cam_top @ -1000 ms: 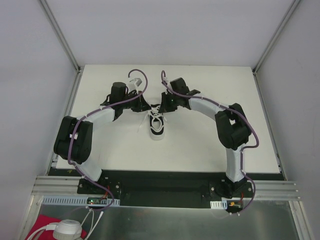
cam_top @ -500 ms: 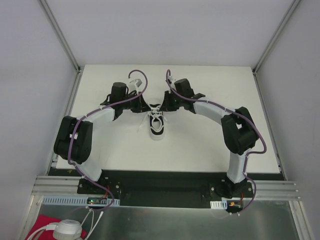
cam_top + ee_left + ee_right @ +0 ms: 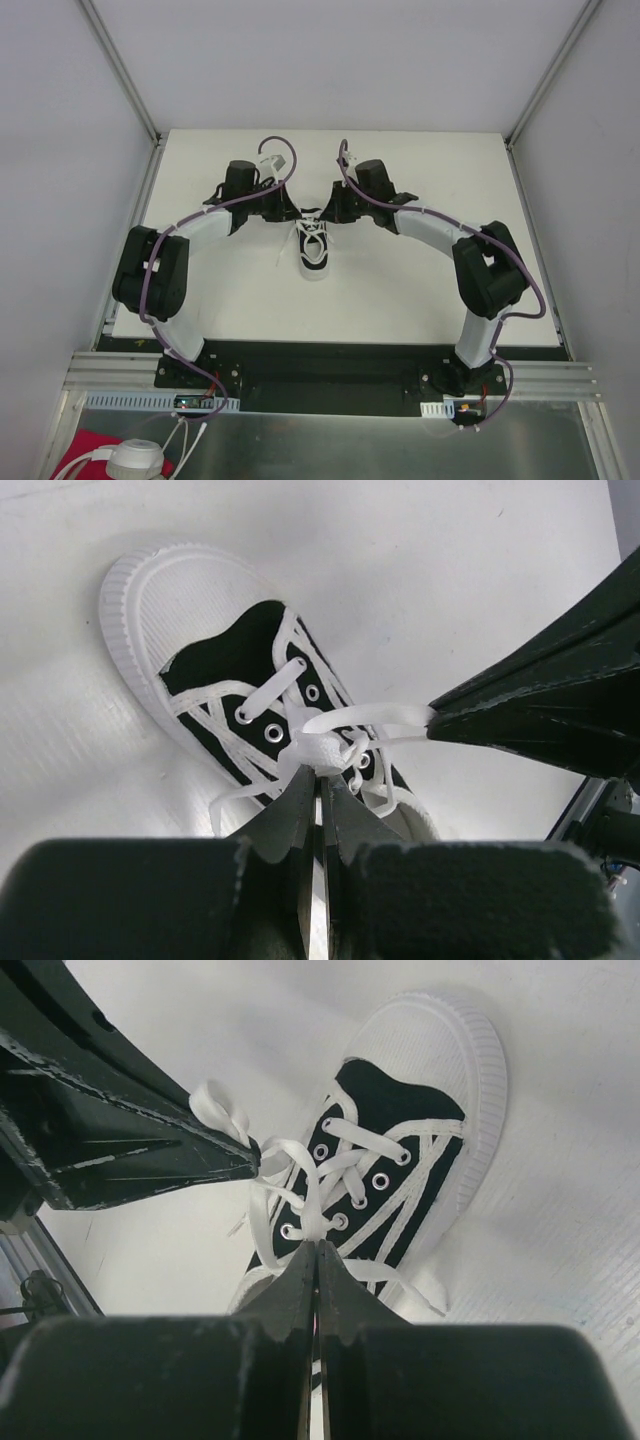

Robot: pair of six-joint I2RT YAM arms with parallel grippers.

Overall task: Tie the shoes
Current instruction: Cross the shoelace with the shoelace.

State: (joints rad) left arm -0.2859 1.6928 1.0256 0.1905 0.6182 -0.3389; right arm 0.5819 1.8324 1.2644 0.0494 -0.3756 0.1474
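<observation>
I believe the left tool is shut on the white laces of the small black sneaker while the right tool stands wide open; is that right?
Not quite: the right tool is shut too, pinching the white laces, as the right wrist view shows. The left tool is indeed shut on the laces of the small black white-soled sneaker.

Seen from above, the sneaker (image 3: 314, 252) shows its heel end clear of the left gripper (image 3: 285, 213) and right gripper (image 3: 333, 211). The knot in the laces (image 3: 313, 232) is too small to read. In both wrist views, blurred fingers (image 3: 285, 1300) block the heel.
</observation>
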